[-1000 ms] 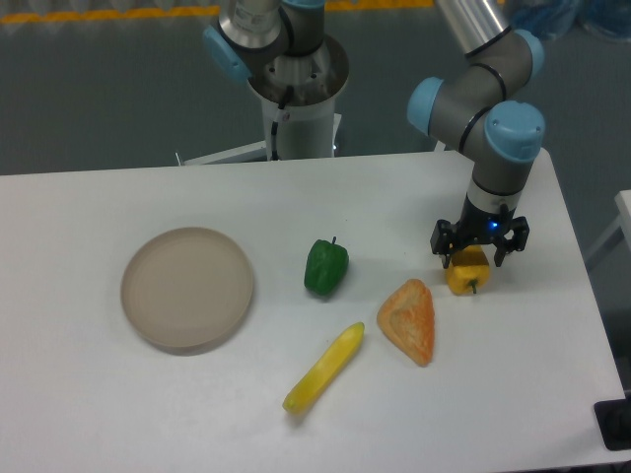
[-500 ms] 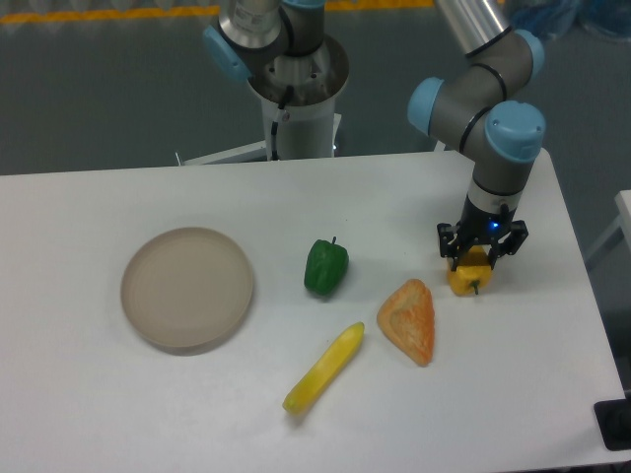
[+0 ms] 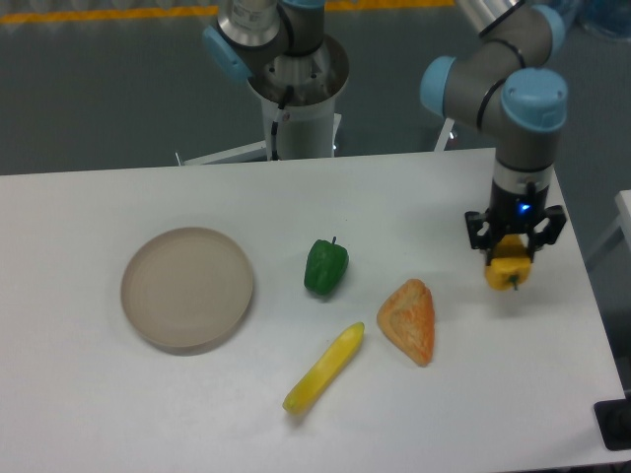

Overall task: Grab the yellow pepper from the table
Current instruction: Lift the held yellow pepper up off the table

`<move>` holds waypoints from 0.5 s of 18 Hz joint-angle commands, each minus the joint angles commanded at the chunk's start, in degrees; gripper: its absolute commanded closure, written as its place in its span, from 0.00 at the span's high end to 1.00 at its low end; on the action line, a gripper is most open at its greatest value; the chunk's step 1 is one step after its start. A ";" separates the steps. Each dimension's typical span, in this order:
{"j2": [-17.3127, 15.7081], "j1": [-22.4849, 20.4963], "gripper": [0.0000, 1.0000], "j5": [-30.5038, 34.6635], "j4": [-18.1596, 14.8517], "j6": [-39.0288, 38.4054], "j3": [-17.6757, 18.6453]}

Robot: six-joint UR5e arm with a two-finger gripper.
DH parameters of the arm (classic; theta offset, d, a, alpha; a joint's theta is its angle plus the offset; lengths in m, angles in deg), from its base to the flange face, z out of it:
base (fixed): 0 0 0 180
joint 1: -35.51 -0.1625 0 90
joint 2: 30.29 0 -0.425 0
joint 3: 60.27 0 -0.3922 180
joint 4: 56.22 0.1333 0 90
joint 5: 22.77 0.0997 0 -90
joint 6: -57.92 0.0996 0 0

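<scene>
- The yellow pepper is held between the black fingers of the gripper, which are closed tightly on its upper part.
- Compared with half a second ago, the gripper and the pepper are seen further to the right, closer to the right edge of the table.
- The pepper is seen below the fingers, with its short dark stem pointing down and forward.
- The pepper is lifted clear of the table.
- The spot beside the orange wedge, where the pepper was seen before, is now bare, and the wedge and pepper are now well apart.
- The orange wedge is unchanged in place, near the middle of the table.
- The green pepper is found where it was, left of the wedge.
- The long yellow corn piece is unchanged, lying slantwise below the green pepper.
- The round beige plate is unchanged on the left side of the table.
</scene>
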 joint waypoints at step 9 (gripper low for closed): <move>1.75 4.74 0.43 9.75 -6.24 14.35 -6.24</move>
